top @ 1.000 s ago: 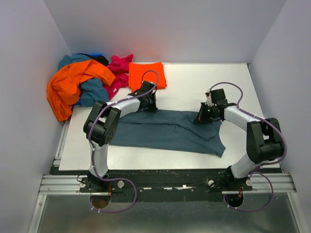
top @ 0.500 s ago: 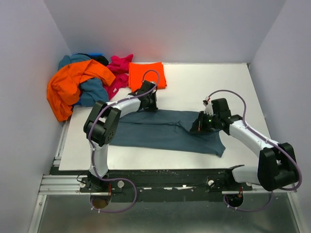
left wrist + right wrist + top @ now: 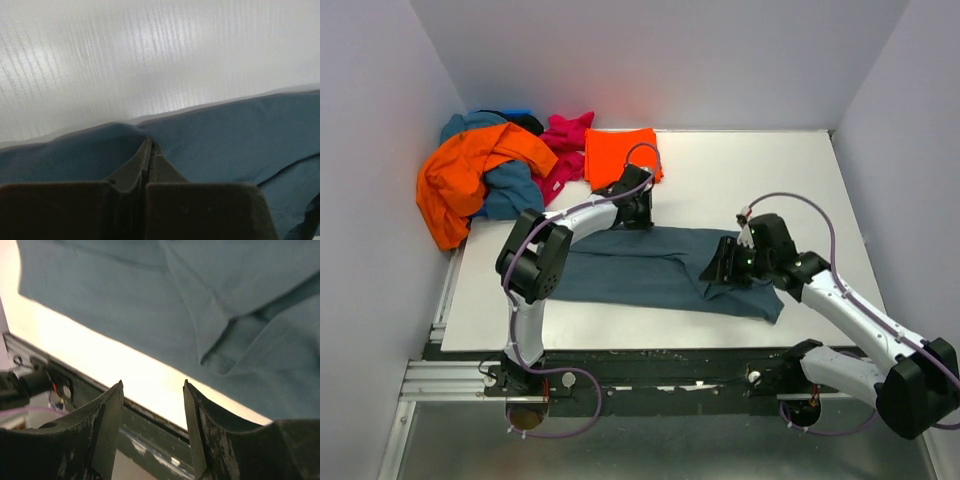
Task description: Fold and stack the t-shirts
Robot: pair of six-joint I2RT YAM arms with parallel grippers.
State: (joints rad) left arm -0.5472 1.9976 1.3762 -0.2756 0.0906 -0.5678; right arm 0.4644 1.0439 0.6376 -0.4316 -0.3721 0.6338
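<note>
Slate shirt is lying spread flat just in front of the folded orange-red shirt, which seems to be the start of the stack. Left gripper, close to the orange-red shirt's near edge, is pinching the slate shirt's far hem with its jaws pressed together, likely anchoring it for a fold. Right gripper, well right of the orange-red shirt and nearer, is hovering over a crease with jaws spread, gripping nothing, probably lining up a second hold. Unfolded shirts are lying heaped to its left.

Even, bright overhead light — glare whitens the table — near claw parts blurred.
</note>
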